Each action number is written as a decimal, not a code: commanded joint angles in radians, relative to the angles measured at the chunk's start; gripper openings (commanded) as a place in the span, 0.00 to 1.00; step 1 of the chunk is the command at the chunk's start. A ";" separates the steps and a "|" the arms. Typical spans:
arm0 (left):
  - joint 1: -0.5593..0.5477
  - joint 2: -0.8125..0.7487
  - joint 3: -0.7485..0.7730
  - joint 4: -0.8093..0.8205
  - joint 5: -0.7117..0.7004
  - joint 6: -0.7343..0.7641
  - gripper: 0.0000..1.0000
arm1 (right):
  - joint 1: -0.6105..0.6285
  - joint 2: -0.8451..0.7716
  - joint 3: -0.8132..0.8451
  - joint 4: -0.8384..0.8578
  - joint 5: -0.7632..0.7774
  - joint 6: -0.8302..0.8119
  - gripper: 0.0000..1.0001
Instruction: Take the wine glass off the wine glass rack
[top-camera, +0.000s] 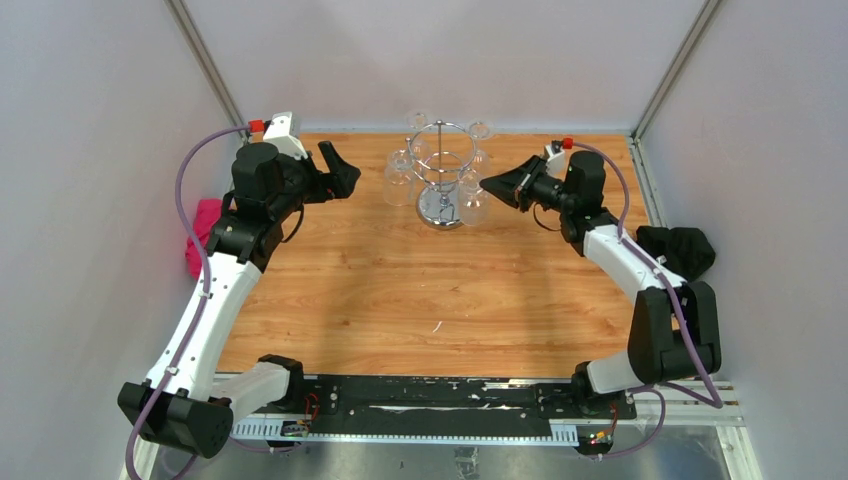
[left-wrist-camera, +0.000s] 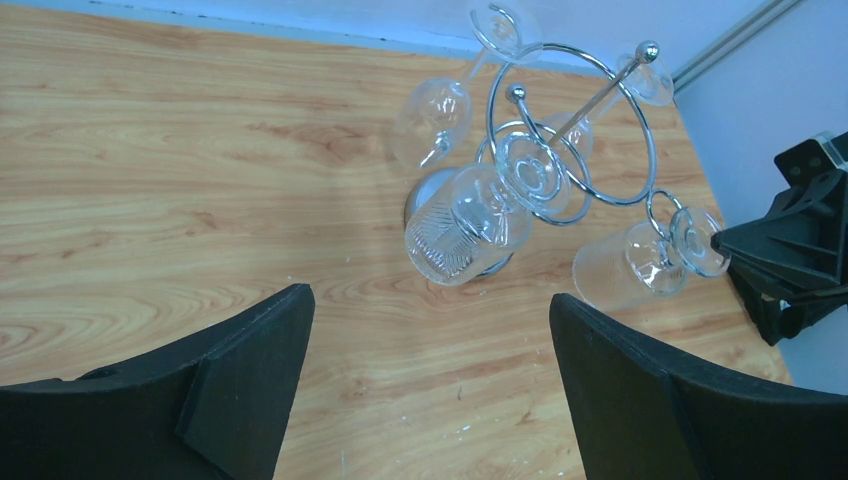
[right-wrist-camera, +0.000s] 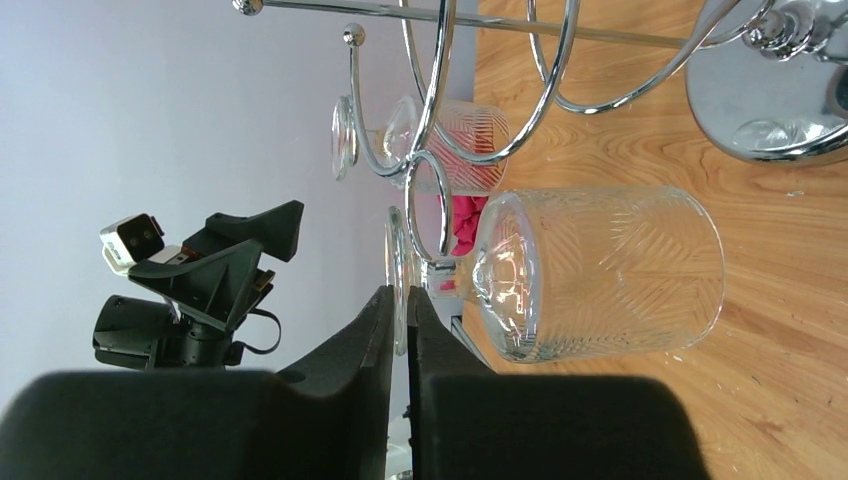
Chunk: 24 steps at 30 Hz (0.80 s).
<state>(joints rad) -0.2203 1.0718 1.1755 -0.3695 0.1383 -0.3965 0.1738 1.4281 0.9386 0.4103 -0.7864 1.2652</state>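
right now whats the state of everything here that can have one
wine glass rack: upright on its round base
wine glass: upside down, stem in its hook, not yet off the rack
other wine glasses: hanging upside down, untouched
left gripper: open wide, empty, short of the rack
right gripper: shut on the foot of the wine glass

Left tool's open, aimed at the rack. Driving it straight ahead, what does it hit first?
Probably the clear ribbed wine glass hanging bowl-down on the near side of the shiny chrome wire rack, though depth is unclear.
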 joint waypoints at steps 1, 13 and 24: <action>-0.002 0.005 -0.008 0.007 0.009 0.001 0.94 | -0.011 -0.054 -0.022 0.031 -0.039 0.013 0.00; -0.002 0.010 -0.014 0.012 0.017 -0.011 0.94 | -0.010 -0.135 -0.023 -0.054 -0.054 -0.029 0.00; -0.002 0.013 -0.017 0.019 0.051 -0.026 0.94 | -0.008 -0.313 0.063 -0.244 -0.063 -0.087 0.00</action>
<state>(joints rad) -0.2203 1.0801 1.1702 -0.3687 0.1574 -0.4091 0.1738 1.1931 0.9165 0.2195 -0.8131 1.2087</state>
